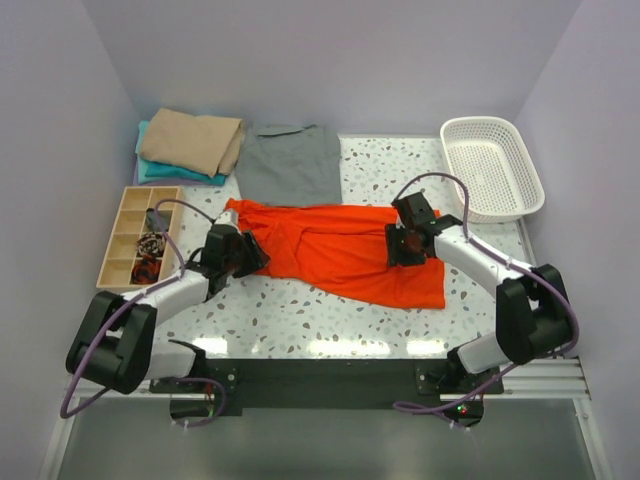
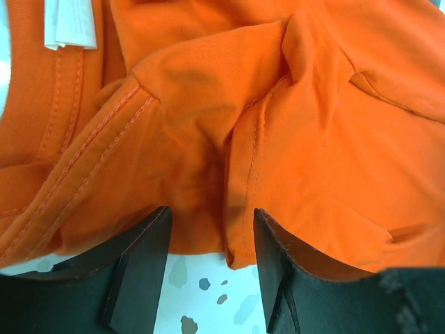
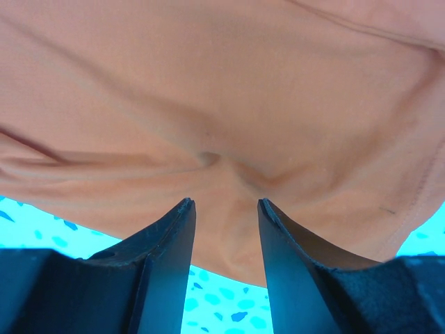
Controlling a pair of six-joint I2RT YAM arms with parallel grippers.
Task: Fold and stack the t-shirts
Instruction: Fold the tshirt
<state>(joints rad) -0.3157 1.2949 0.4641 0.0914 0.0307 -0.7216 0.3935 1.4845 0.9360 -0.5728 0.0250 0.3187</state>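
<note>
The bright orange-red t-shirt (image 1: 330, 250) lies spread and crumpled across the middle of the table. My left gripper (image 1: 250, 255) is at its left end, near the collar. In the left wrist view the left gripper (image 2: 212, 211) stands open, a stitched fold of the orange shirt (image 2: 243, 139) hanging between its fingers. My right gripper (image 1: 405, 245) is over the shirt's right part; its jaws (image 3: 225, 202) are open astride puckered cloth (image 3: 222, 104). A grey t-shirt (image 1: 290, 165) lies flat at the back. Folded tan (image 1: 190, 140) and teal (image 1: 160, 172) shirts are stacked at the back left.
A white mesh basket (image 1: 492, 165) stands at the back right. A wooden compartment tray (image 1: 140, 235) with small items sits at the left edge, close to my left arm. Speckled tabletop (image 1: 330, 320) shows in front of the orange shirt.
</note>
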